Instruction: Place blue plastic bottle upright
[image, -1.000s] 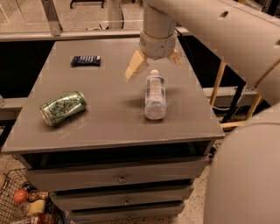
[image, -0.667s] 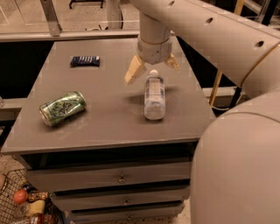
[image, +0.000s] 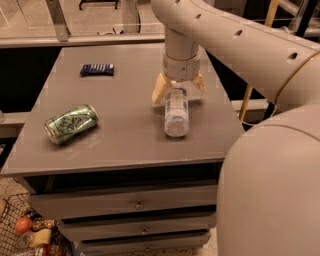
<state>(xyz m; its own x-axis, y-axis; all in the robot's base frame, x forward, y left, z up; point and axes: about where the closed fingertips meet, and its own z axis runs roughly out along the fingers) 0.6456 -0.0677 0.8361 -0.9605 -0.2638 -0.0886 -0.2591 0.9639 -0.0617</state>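
Note:
The blue plastic bottle (image: 176, 111) lies on its side on the grey table (image: 125, 135), right of centre, its length running away from the camera. My gripper (image: 178, 89) is low over the bottle's far end, its two tan fingers (image: 160, 89) spread open on either side of it. The bottle's cap end is hidden under the gripper. I cannot tell whether the fingers touch the bottle.
A green drink can (image: 71, 123) lies on its side at the table's left. A small flat dark blue packet (image: 97, 69) lies at the back left. Drawers (image: 135, 204) sit below the tabletop. A basket with items (image: 25, 235) stands on the floor at lower left.
My gripper has come down and slightly toward the camera, from above the bottle's far end to straddling it. The bottle, can and packet have not moved.

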